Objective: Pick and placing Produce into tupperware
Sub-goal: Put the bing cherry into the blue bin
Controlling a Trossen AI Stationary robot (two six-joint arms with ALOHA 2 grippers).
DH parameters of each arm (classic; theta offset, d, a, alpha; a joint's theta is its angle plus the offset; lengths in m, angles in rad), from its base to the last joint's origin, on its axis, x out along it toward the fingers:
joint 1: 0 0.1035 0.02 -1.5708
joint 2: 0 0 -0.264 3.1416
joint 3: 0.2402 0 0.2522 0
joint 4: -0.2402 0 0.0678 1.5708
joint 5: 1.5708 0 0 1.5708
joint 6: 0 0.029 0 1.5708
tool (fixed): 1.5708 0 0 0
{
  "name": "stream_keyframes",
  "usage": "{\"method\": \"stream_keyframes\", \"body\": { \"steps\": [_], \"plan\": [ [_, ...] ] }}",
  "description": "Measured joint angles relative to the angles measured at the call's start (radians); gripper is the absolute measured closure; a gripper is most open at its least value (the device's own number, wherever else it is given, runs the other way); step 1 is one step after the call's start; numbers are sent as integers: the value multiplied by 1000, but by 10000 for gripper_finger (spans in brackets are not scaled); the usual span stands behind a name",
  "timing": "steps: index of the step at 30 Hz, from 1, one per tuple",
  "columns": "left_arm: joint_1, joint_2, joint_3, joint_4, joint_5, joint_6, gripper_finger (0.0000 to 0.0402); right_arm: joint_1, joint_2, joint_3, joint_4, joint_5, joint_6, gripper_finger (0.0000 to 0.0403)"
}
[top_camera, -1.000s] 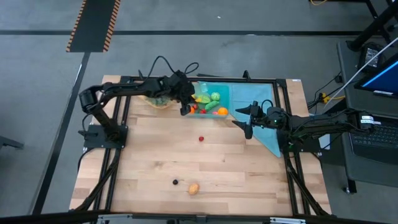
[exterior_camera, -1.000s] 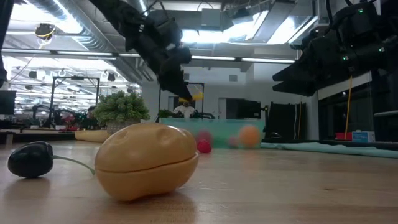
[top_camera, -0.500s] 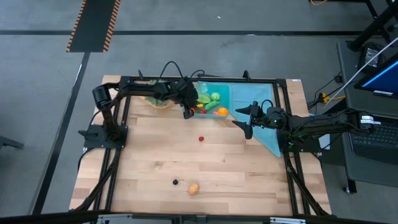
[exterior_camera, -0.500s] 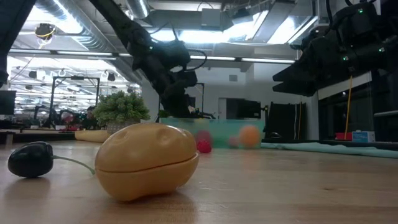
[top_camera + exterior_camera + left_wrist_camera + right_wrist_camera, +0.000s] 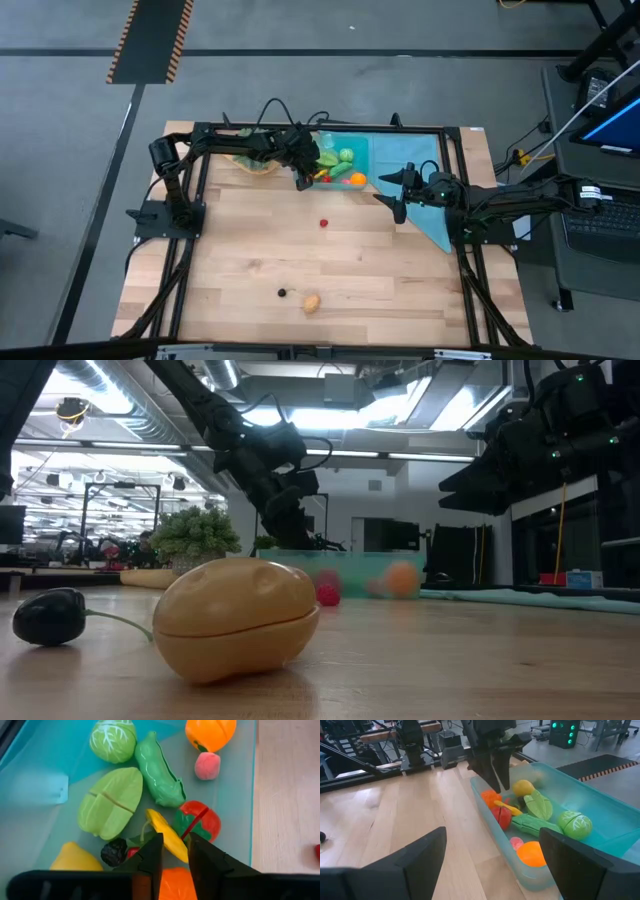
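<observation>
The teal tupperware (image 5: 345,160) stands at the table's far edge and holds several produce pieces: a cabbage (image 5: 112,740), a pea pod (image 5: 160,772), a tomato (image 5: 200,820), an orange (image 5: 210,732). My left gripper (image 5: 175,855) points down into its near-left part, open by a narrow gap. A yellow piece (image 5: 167,832) lies on the other produce just below the fingertips (image 5: 505,785), apart from them in the right wrist view. My right gripper (image 5: 392,195) waits wide open, right of the tupperware. A red piece (image 5: 324,223), a dark piece (image 5: 282,293) and a tan potato (image 5: 312,302) lie loose on the table.
A bushy green plant in a wooden dish (image 5: 255,160) stands left of the tupperware, close to my left arm. A teal cloth (image 5: 425,200) lies under my right gripper. The wooden table between the tupperware and the loose pieces is bare.
My left gripper has gone down toward the tupperware, carrying the yellow piece at its fingertips, and then opened slightly, letting it go. The yellow piece now lies among the produce inside the tupperware.
</observation>
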Motion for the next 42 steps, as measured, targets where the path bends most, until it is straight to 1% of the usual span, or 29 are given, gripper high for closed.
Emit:
{"method": "stream_keyframes", "body": {
  "steps": [5,9,15,22,26,31,34,38,42],
  "plan": [
    [-2,-18,0,-3,0,6,301,0,0,0,-7,0,0,83],
    [-8,-84,0,-19,0,8,299,0,0,0,-15,0,0,83],
    [-37,-242,0,-111,0,34,319,0,0,0,-16,0,-1,83],
    [-121,-457,-15,-196,0,70,343,0,0,0,-19,0,-4,83],
    [-179,-575,-133,-146,-6,50,353,0,0,0,-21,0,-4,83],
    [-270,-721,-319,-20,-87,-30,364,0,0,0,-22,0,-4,83],
    [-328,-796,-419,46,-116,-75,370,0,0,0,-22,0,-4,83],
    [-406,-881,-511,81,-118,-104,377,0,0,0,-22,0,-3,83],
    [-485,-936,-567,80,-118,-105,385,0,0,0,-22,0,0,83]
  ]
}}
